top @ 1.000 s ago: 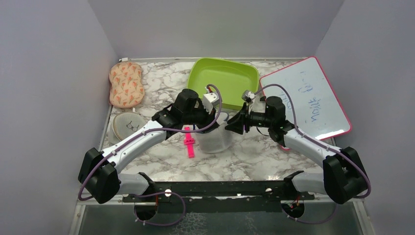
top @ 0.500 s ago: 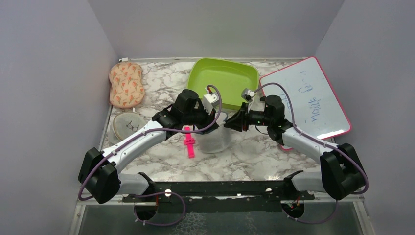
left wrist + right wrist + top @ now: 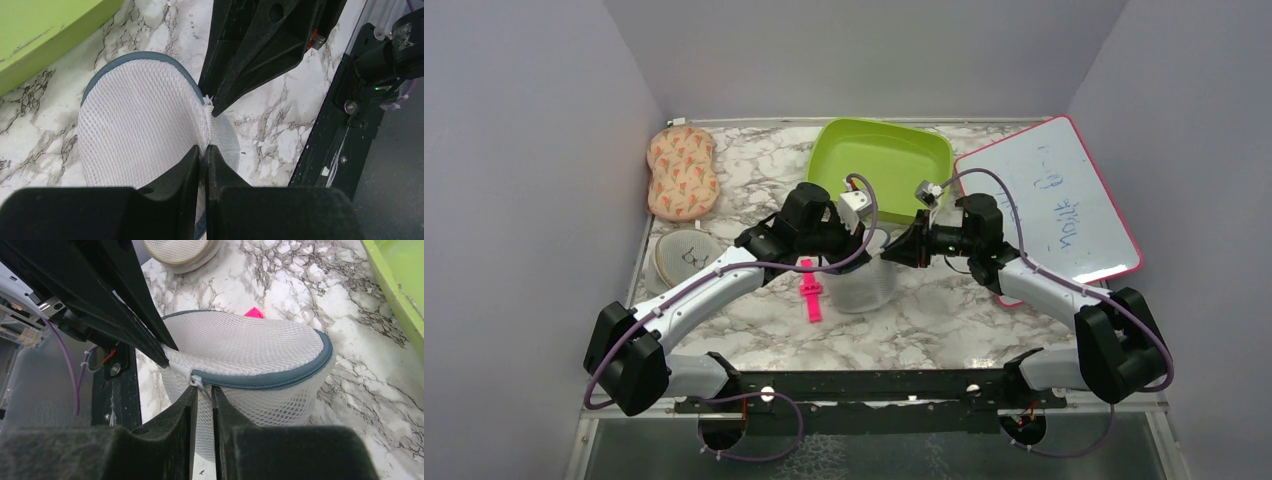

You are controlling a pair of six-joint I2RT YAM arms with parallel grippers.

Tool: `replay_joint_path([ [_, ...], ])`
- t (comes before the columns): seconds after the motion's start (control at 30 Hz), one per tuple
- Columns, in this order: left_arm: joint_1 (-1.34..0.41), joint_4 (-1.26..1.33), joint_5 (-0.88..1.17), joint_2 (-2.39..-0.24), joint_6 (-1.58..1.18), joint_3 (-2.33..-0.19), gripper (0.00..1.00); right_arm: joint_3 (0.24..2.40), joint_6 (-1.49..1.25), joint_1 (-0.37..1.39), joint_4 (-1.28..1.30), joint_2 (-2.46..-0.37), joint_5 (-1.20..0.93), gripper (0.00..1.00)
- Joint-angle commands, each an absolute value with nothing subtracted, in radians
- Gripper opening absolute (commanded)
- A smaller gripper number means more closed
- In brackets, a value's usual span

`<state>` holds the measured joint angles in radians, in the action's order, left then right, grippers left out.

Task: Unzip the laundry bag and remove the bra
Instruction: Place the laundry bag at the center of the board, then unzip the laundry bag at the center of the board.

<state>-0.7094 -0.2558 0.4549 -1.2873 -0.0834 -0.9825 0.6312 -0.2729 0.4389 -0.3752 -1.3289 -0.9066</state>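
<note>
Unzipping is the step in hand; the zip looks closed. The laundry bag stands mid-table, just in front of the green tray. The left gripper is clenched on the mesh beside the zip end. The right gripper is closing on the zip pull. Next move, in my judgement: draw the pull along the dark rim while the left anchors the fabric.

From above, my left gripper and right gripper cover the far top of the laundry bag, and its zip pull is too small to find there. At my right wrist the pull slips out of sight between my closing fingers. Behind the bag a pink thing shows only a corner. I cannot tell what lies inside the bag's mesh, and my left fingers, pinched on it, hide its near rim.
</note>
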Motion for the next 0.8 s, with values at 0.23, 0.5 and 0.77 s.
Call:
replay_joint_path([
  [0.23, -0.719, -0.246, 0.449, -1.281, -0.074, -0.978, 0.00, 0.644, -0.309, 0.446, -0.402, -1.324, -0.872, 0.02],
  [0.5, -0.719, -0.316, 0.384, -1.296, -0.041, -1.001, 0.20, 0.686, -0.244, 0.509, -0.218, -1.239, -0.676, 0.02],
  [0.77, -0.741, -0.307, 0.362, -1.333, -0.057, -1.023, 0.40, 0.722, -0.215, 0.531, -0.163, -1.241, -0.658, 0.02],
])
